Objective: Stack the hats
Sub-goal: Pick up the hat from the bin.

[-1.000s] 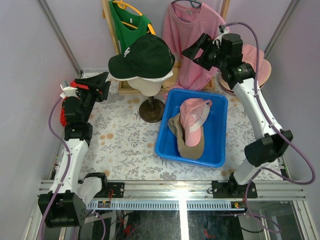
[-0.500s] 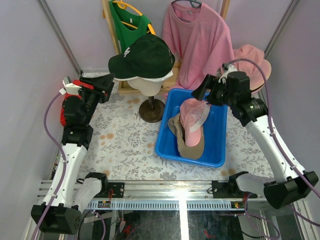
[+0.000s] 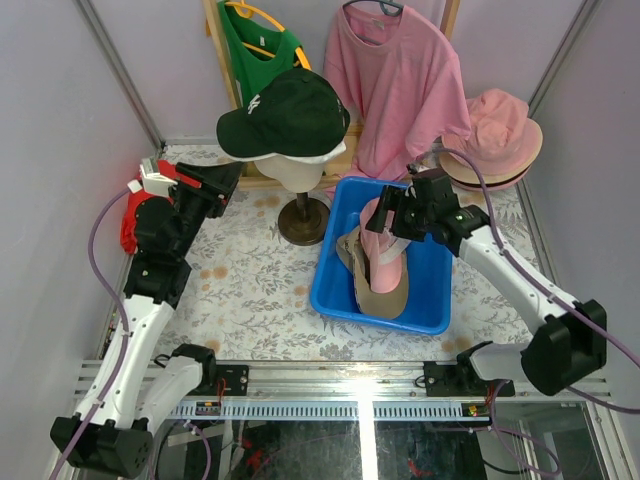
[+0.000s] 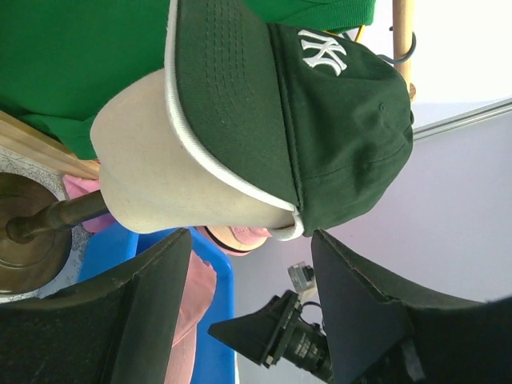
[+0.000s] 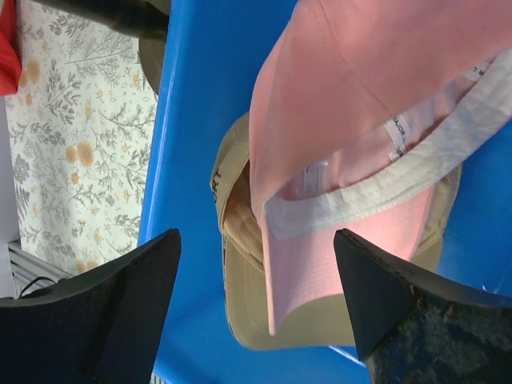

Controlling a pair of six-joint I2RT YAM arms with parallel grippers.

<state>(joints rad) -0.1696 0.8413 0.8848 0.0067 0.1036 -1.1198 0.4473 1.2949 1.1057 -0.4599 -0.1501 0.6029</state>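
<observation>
Right pincer (image 3: pixel 388 214) hung over the far end of the blue bin (image 3: pixel 330 292), fingers spread wide with nothing between them. The pink cap (image 5: pixel 360 72) sat right under it, and whether they touched could not be told. In the right wrist view the cap lay upside down, its white inner band and small label showing and its brim pointing to the near side. It rested on a tan cap (image 5: pixel 240 312), which was also upside down, and both were inside the bin. The bin was smooth, hard plastic, rectangular with rounded corners. Left pincer (image 3: pixel 215 180) was held up off the table (image 3: pixel 250 290), fingers apart and empty, pointed at the dark green cap (image 3: pixel 290 110) but clearly short of it. That cap was stitched cotton with a white logo and white brim edging. It sat on a smooth cream mannequin head (image 3: pixel 300 172) on a round dark wooden stand (image 3: pixel 303 222), left of the bin. A soft pink bucket hat (image 3: pixel 500 125) was at the far right corner, on top of other brims and well behind the right pincer. The table had a grey floral cloth. A red cloth (image 3: pixel 130 225) sat at the left edge. A pink shirt (image 3: pixel 390 80) and a green shirt (image 3: pixel 255 55) hung at the back.
</observation>
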